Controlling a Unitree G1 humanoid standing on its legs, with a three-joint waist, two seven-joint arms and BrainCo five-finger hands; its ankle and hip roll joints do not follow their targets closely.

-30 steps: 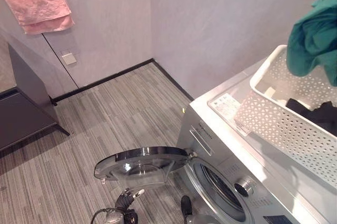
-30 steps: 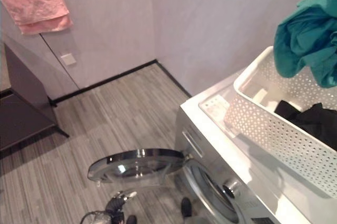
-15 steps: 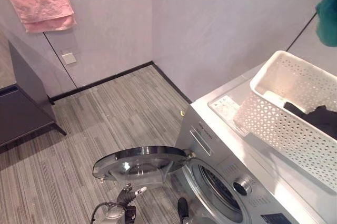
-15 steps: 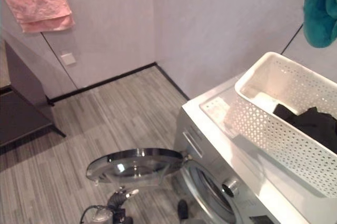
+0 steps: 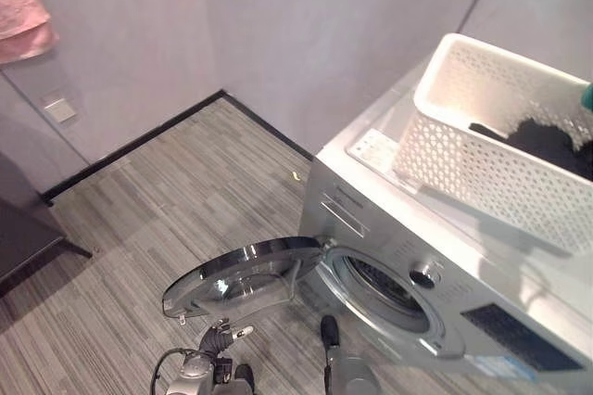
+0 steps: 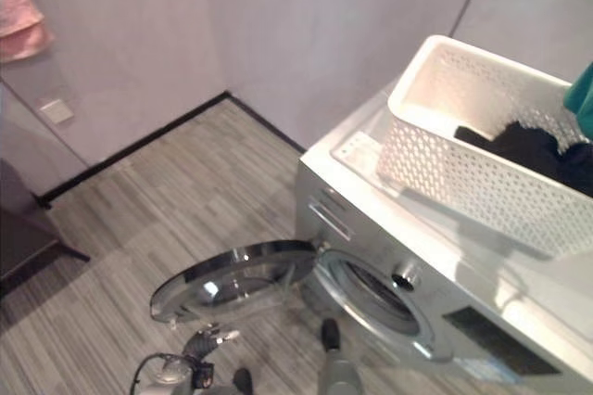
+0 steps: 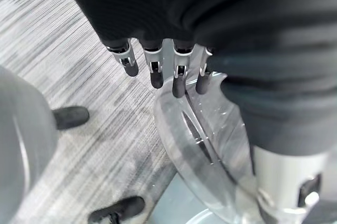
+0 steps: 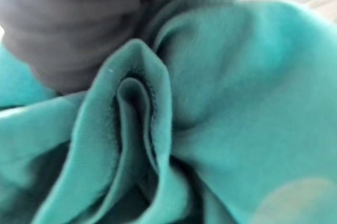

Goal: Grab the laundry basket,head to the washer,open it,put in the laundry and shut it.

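Hanging low beside the washer door (image 5: pixel 243 276), the left hand (image 7: pixel 158 61) is held with fingers straight and relaxed, nothing in them. The round glass door is swung fully open over the striped floor (image 5: pixel 139 210), leaving the drum opening (image 5: pixel 389 288) of the washer (image 5: pixel 445 265) exposed. On the washer's top, the white perforated laundry basket (image 5: pixel 463 168) is set, with dark laundry (image 5: pixel 547 140) lying inside. At the basket's far right, teal cloth (image 8: pixel 221 103) is bunched against the right hand (image 8: pixel 68 19); its fingers are curled round the cloth. Farther back, a pink towel (image 5: pixel 23 15) is hung on the wall.
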